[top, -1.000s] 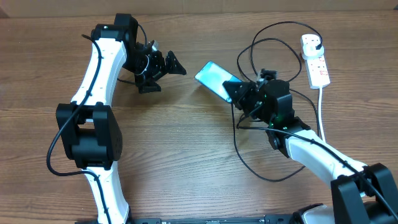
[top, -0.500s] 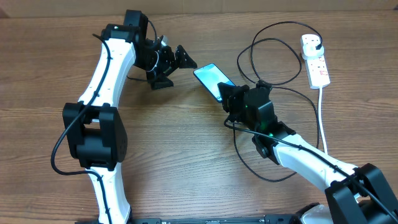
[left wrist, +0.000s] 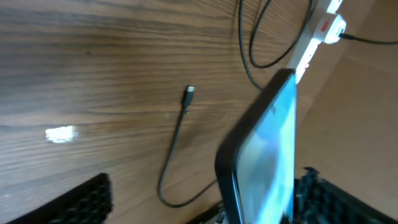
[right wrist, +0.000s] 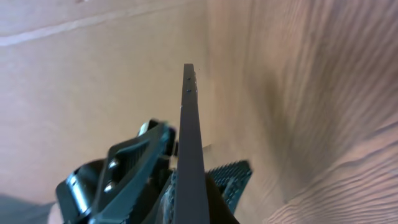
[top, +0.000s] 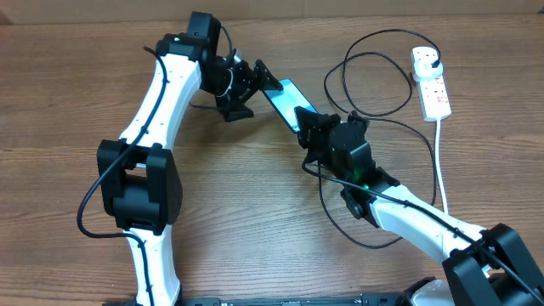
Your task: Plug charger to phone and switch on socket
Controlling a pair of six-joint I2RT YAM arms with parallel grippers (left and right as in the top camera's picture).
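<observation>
The phone point(top: 287, 98) is off the counter point(top: 246, 221), upper middle of the overhead frame, tilted. The right pincer point(top: 311, 126) pinches its lower-right end; the right wrist view shows the phone edge-on with a ridged pad pressed to each face. The left pincer point(top: 257, 90) sits at the phone's upper-left end with its jaws spread. In the left wrist view the phone stands between the two pads, close to the right-hand one, and no contact is visible.

The charger tip point(left wrist: 189, 91) lies loose on the counter, apart from the phone and from both pincers. The cable runs toward the socket point(top: 431, 85) at the upper right, where the black plug point(top: 430, 58) appears seated.

By my reading the step in hand is presenting the phone, before any plugging. The port is not visible. Next, the left pincer could either close on the free end to steady the phone or go down for the tip. The tip is small and flat on the wood, so it needs a low, well-centred pinch. The switch remains for last.
</observation>
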